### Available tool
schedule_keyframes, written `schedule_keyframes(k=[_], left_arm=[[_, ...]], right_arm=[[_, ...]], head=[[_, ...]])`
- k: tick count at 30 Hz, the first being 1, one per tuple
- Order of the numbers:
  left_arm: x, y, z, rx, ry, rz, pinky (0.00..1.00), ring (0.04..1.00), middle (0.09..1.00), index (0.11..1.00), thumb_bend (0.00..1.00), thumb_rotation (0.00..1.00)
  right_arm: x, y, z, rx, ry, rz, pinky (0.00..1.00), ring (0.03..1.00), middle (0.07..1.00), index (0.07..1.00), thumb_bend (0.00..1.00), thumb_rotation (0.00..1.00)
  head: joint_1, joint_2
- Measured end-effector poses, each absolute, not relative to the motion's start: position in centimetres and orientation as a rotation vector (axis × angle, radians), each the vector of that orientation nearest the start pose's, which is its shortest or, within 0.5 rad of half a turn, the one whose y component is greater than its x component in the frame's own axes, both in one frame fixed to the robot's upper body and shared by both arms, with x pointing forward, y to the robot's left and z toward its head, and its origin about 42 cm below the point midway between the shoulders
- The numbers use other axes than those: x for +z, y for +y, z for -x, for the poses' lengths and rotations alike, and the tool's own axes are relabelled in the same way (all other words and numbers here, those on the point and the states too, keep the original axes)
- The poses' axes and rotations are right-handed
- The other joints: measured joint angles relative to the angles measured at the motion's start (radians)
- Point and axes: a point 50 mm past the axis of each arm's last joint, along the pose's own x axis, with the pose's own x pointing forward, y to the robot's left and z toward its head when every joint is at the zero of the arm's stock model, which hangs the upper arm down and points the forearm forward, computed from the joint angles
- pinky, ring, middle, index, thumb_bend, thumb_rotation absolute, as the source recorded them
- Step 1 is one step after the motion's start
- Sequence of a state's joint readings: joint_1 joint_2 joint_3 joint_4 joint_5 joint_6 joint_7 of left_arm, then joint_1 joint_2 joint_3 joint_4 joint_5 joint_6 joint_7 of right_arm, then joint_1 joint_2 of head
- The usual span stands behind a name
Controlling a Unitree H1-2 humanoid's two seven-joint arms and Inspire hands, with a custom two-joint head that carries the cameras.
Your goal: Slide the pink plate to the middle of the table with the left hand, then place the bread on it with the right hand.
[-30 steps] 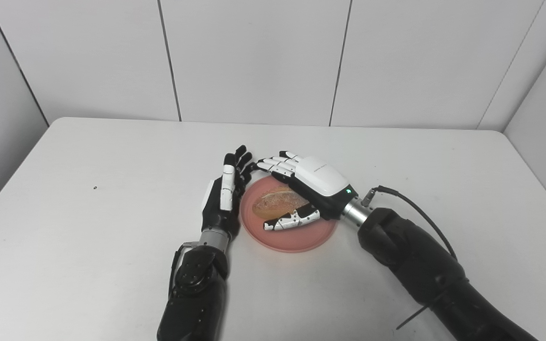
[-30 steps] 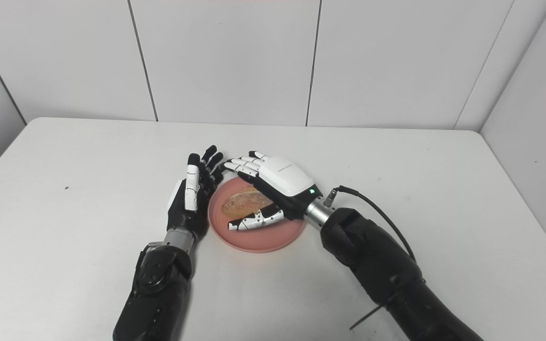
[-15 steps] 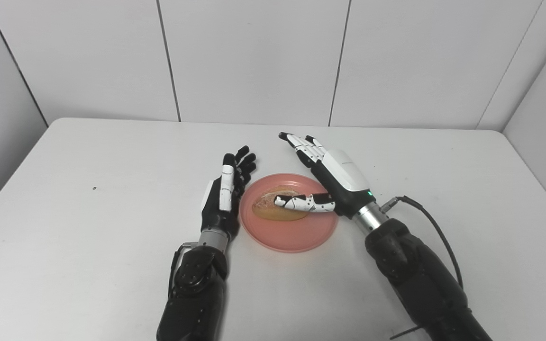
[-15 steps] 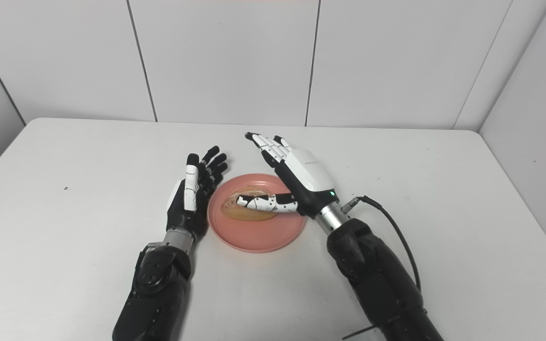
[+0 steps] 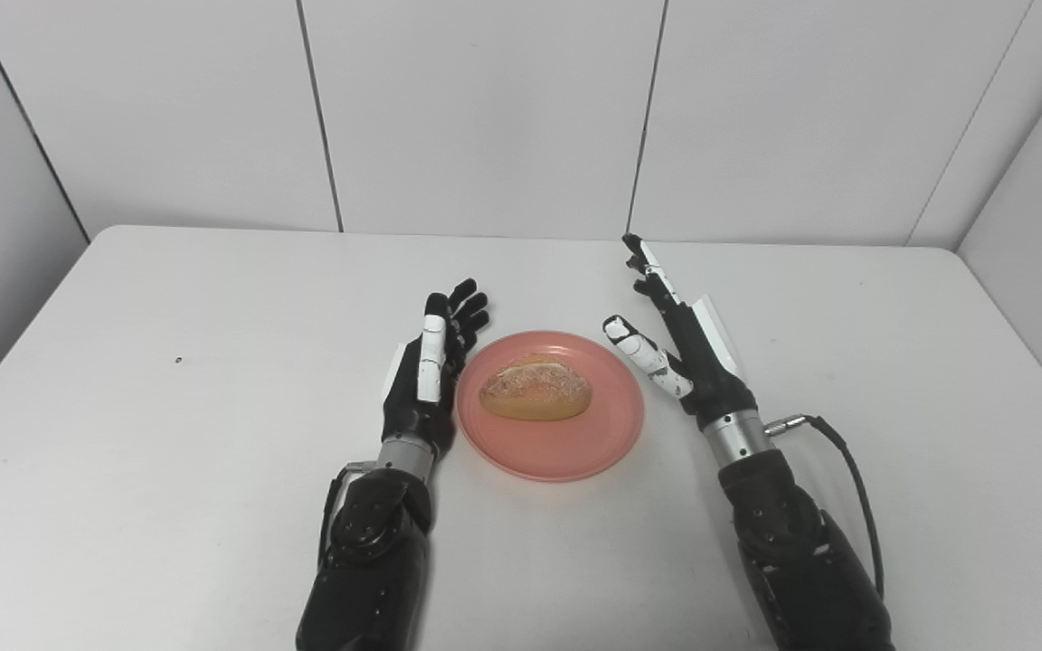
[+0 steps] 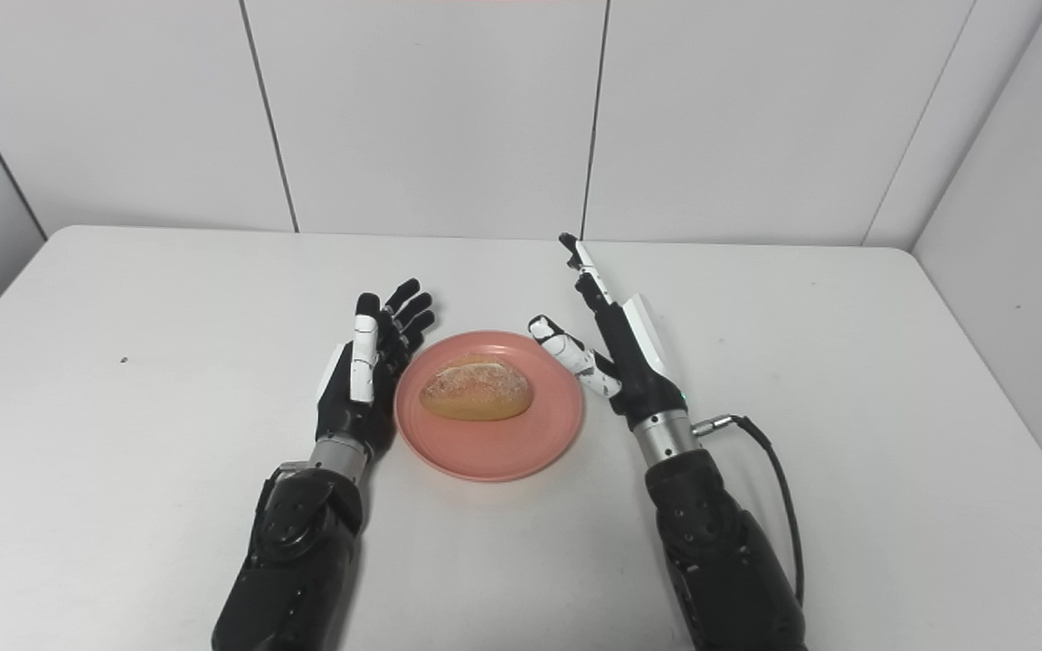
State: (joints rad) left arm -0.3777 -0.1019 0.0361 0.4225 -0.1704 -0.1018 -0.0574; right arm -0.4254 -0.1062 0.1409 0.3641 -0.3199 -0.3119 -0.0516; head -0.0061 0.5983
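White table (image 5: 168, 470) before pale wall panels. Pink plate (image 5: 575, 452) at centre, task position apparently reached. Left hand (image 5: 426, 371) at plate's 9 o'clock, edge-on, fingers spread, empty, placed as for pushing. Right hand (image 5: 688, 348) at 3 o'clock, fingers extended and apart, holding nothing. Bread (image 5: 535, 398) lying on plate, slightly toward 11 o'clock.

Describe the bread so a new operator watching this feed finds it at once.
Start at the white table and find the pink plate near its middle, between the open left hand and the open right hand. The bread lies on that plate: a golden-brown oval roll, the only food in view, touched by neither hand.
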Motion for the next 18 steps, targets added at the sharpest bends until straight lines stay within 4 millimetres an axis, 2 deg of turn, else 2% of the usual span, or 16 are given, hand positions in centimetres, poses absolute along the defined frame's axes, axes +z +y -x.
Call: schedule_keyframes(k=[3,10,18], left_arm=[[11.1,14.4,-39.6,-0.137,-0.036,0.252,1.0,0.919,0.903,0.865,0.8,1.0],[11.2,15.2,-39.7,-0.134,-0.041,0.235,0.99,0.926,0.914,0.878,0.78,1.0],[11.2,16.0,-39.3,-0.136,-0.048,0.191,1.0,0.982,0.972,0.977,0.8,1.0]], right_arm=[[15.2,-17.3,-40.7,0.207,-0.366,0.435,0.93,0.972,0.99,0.977,0.57,1.0],[14.7,-17.5,-40.5,0.159,-0.312,0.31,0.94,0.959,0.986,0.986,0.62,0.98],[14.1,-17.6,-39.8,0.146,-0.251,0.225,0.99,0.973,0.997,0.998,0.6,0.98]], head=[[-0.003,0.002],[-0.011,0.009],[-0.012,0.011]])
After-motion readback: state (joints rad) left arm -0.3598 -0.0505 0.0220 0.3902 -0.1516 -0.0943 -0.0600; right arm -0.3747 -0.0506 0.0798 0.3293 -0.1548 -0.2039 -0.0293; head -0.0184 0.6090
